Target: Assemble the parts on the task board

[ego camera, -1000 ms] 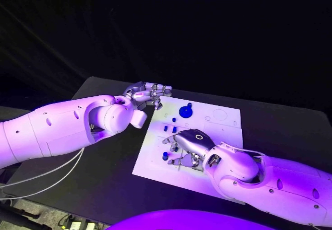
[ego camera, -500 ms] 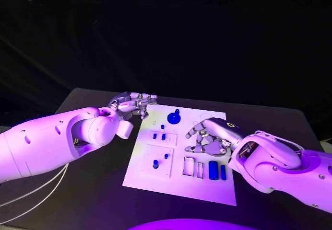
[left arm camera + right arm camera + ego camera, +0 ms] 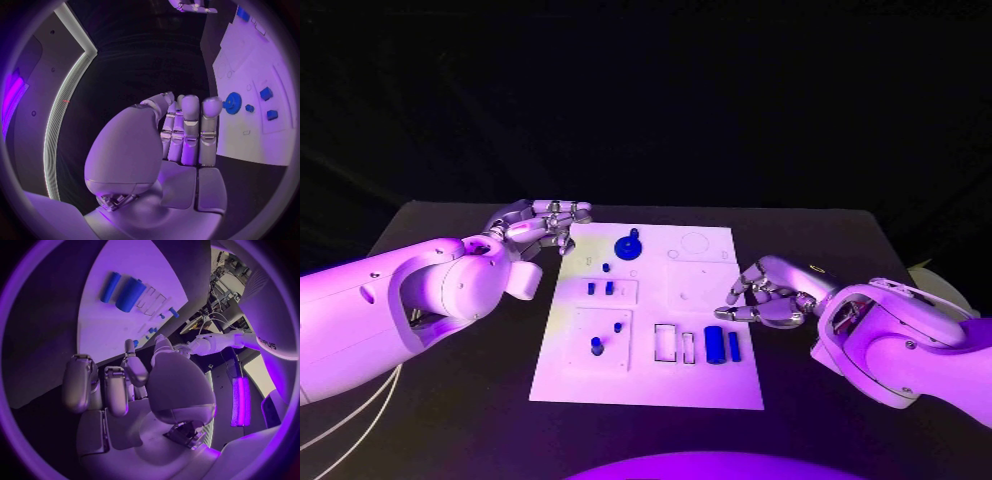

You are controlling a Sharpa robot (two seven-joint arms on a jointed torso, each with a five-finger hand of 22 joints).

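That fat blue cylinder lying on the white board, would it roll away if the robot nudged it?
Probably, if pushed sideways: the blue cylinder looks round and lies on its side on the flat task board. It looks rigid and small, so likely light. Its smooth surface might slip between metal fingers.

White task board (image 3: 668,385) — blue parts (image 3: 723,344) atop

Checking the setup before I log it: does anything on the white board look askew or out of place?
Nothing stands out. The task board lies flat on the table, and the blue parts sit neatly on the board. Both hands hold nothing.
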